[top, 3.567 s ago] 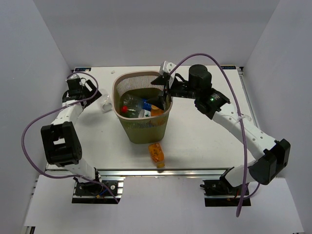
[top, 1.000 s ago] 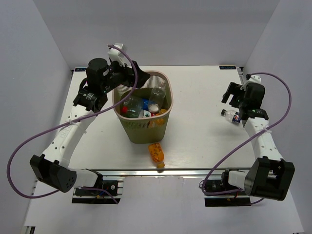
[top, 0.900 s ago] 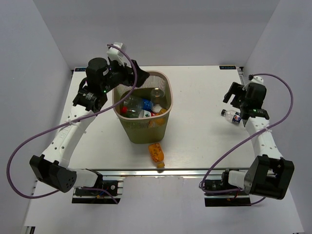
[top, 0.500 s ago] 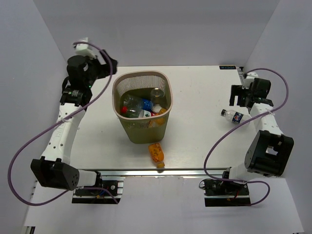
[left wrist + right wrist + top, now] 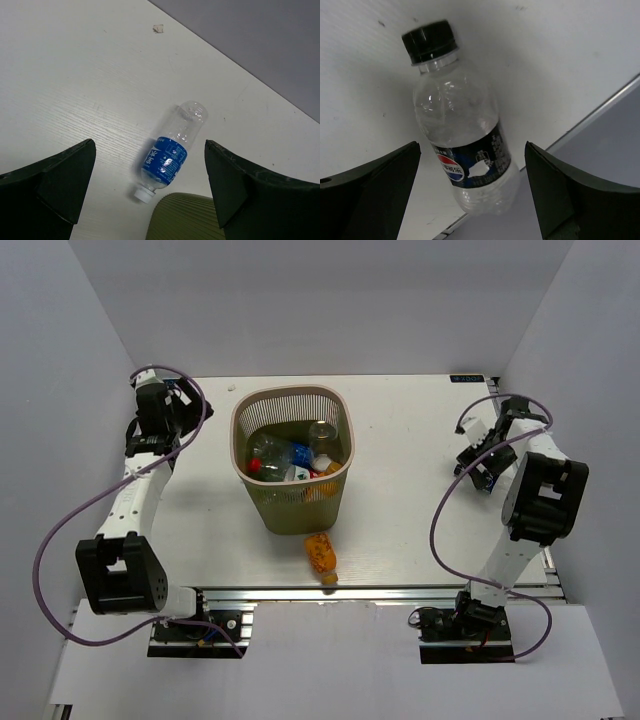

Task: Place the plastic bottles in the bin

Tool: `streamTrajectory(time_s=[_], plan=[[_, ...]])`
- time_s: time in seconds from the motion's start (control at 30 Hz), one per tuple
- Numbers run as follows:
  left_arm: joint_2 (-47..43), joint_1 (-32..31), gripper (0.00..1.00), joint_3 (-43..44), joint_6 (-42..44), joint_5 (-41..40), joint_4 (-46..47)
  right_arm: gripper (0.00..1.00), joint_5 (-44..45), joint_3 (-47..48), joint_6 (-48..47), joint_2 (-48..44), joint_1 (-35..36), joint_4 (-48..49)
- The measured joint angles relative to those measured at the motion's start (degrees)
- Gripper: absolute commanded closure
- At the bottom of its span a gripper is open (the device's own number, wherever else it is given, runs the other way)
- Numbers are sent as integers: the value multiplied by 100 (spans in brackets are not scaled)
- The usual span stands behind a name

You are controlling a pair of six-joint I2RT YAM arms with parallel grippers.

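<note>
The olive-tan bin [image 5: 262, 505] stands mid-table and holds several bottles: a green one [image 5: 266, 451], a blue-labelled one [image 5: 300, 454], a clear squat one [image 5: 322, 432] and an orange one [image 5: 327, 472]. Another orange bottle [image 5: 321, 554] lies in front of the bin. My left gripper [image 5: 172, 403] is open and empty; in the left wrist view its open jaws [image 5: 149, 150] frame a clear blue-labelled bottle [image 5: 170, 152] lying beside the bin's rim [image 5: 185, 220]. My right gripper [image 5: 478, 455] is open; its wrist view [image 5: 470, 147] shows a clear black-capped bottle [image 5: 462, 145] between the fingers, untouched.
The black-capped bottle lies at the table's right edge, by a metal rail [image 5: 600, 107]. A small white scrap [image 5: 158, 29] lies near the back wall. Grey walls close in the table on three sides. Purple cables hang from both arms.
My left arm has drawn back from over the bin to the far left corner. My right arm has swung out over the black-capped bottle at the right edge. Both grippers stay open.
</note>
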Motion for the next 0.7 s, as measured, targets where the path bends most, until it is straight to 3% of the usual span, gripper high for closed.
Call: streamTrajectory(time_s=[0.27, 0.37, 0.5, 0.7], plan=[[525, 4, 2, -63, -127, -31, 157, 12, 970, -81, -13, 577, -9, -133], [645, 4, 2, -114, -149, -48, 179, 28, 1158, 133, 28, 968, -11, -339], [721, 4, 2, -205, -170, -63, 232, 37, 1078, 575, 105, 1231, -11, -586], [726, 4, 2, -461, -92, 48, 348, 59, 350, 590, 105, 986, 4, -649]])
